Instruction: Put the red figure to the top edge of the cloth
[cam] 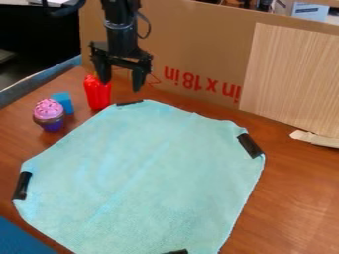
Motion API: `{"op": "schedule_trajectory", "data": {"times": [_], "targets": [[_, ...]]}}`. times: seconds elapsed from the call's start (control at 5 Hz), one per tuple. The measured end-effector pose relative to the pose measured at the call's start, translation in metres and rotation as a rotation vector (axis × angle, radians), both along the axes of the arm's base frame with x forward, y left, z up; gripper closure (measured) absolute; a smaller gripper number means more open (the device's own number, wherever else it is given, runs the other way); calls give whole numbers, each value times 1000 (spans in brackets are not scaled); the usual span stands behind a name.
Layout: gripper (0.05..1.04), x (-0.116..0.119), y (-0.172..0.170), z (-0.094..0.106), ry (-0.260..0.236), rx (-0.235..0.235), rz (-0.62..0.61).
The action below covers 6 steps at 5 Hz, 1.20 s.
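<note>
The black gripper [120, 82] hangs open over the back left of the table, its two fingers apart and pointing down. Just below and beside its left finger stands the red figure [98, 94], upright on the wood, with its top partly behind that finger. The light teal cloth [149, 173] lies flat, with black tape at its corners. The red figure is just off the cloth's upper left corner, close to the tape there.
A cupcake toy [48, 114] with pink top and a blue block [63, 102] stand left of the red figure. A cardboard wall [192, 54] closes off the back, with a wood-grain panel [291, 79] at the right. A torn strip [315, 139] lies at the right edge.
</note>
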<state>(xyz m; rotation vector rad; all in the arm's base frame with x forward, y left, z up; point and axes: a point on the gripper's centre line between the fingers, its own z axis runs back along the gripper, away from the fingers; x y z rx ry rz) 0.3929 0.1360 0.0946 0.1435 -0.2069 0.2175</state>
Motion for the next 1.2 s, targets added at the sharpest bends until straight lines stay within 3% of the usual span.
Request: {"op": "schedule_trajectory", "data": {"times": [0.2,0.4,0.6,0.8,1.2], "targets": [[85,-3,-8,19,-81,-62,-33],[85,-11,10,24,-119,-142,147],[85,-11,24,37,-150,-169,321],[85,-10,41,32,-106,-171,424],[85,1,63,16,-122,-99,511]]}}
